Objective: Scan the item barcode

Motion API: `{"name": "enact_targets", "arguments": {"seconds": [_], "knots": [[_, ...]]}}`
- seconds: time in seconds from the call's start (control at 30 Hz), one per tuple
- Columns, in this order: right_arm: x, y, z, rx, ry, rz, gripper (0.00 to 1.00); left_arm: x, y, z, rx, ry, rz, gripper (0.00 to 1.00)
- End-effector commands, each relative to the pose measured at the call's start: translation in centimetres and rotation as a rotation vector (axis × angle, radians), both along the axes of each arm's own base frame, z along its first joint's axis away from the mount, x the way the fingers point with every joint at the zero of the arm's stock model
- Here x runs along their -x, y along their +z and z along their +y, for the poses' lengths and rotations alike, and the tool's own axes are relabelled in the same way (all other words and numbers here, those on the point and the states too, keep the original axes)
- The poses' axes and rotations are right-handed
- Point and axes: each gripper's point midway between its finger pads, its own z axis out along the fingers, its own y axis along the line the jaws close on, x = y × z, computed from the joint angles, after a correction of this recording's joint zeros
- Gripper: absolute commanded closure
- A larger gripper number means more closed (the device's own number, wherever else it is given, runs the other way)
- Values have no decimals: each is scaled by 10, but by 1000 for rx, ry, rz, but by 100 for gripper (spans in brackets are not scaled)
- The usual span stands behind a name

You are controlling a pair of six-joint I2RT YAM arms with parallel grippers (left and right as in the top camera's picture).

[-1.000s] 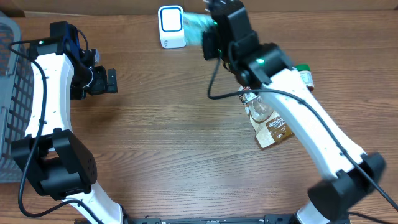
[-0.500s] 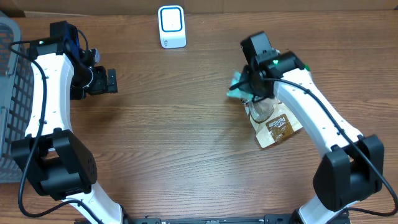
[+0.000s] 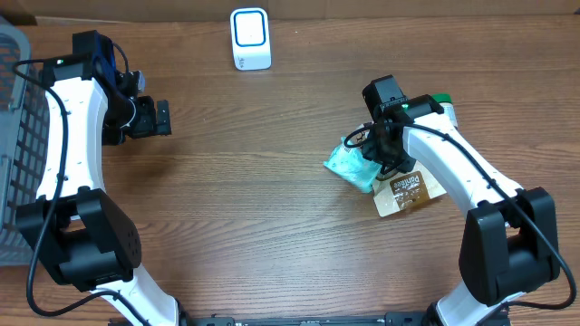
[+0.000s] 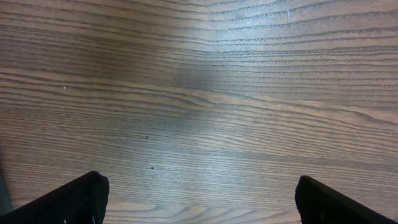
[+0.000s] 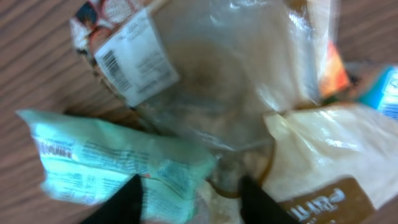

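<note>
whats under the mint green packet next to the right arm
The mint green packet lies on the wooden table, one end over a clear bag with a barcode label. Whatever is beneath its middle is covered.

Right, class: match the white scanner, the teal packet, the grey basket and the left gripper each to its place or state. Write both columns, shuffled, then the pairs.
1 white scanner
2 teal packet
3 grey basket
4 left gripper

A open, over bare wood
B beside the brown bag
C far left edge of the overhead view
D top centre of the overhead view

Pairs: 1-D, 2-B, 3-C, 4-A
</note>
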Motion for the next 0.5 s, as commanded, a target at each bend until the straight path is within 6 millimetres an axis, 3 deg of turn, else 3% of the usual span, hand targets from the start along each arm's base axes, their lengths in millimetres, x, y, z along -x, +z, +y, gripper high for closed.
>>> {"name": "enact_targets", "arguments": {"seconds": [0.0,0.1,0.23,0.37,0.47], "knots": [[-3,6,-13,61,-19,-26,43,-4,13,0,-10,-14,-41,1],[-4,17,-13,66,-17,-24,42,-4,13,0,-10,-14,-41,0],[-8,54,-12,55,-17,-58,42,-4,13,0,-10,-14,-41,0],[-8,114,-6,25,-2,-148,44,-4,13,0,-10,-14,-41,1],[4,165,2,-7,49,-241,44,-4,13,0,-10,-14,-41,0]]}}
